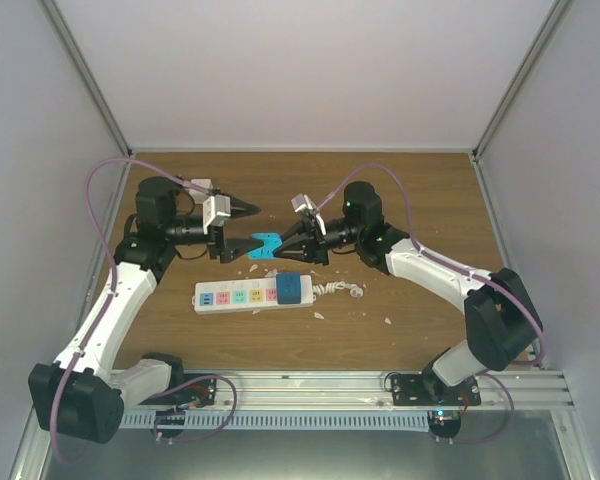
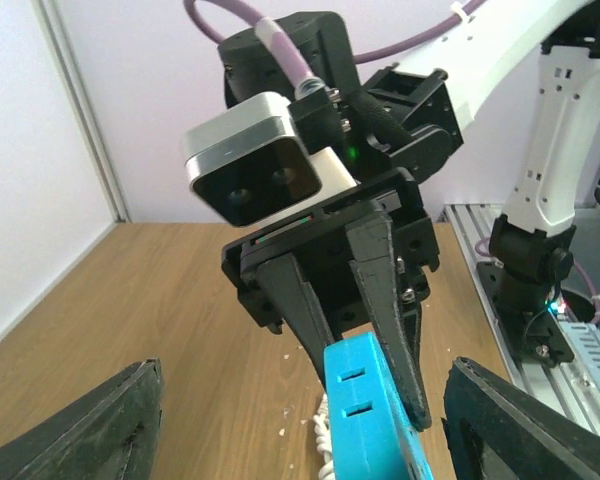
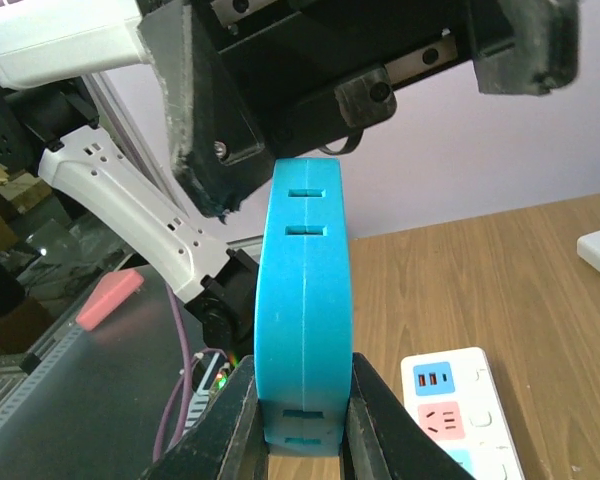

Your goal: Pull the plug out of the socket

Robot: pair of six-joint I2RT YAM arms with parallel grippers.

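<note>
Right gripper jaws clamped on cyan plug — clear of socket; left gripper jaws apart, facing plug.

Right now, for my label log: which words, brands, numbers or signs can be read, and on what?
None can be read.
Socket: coloured outlet squares only; any print is too small to read.
Cyan adapter in the right gripper: plain slots, no lettering.
Wrist camera: no brand visible.
</note>
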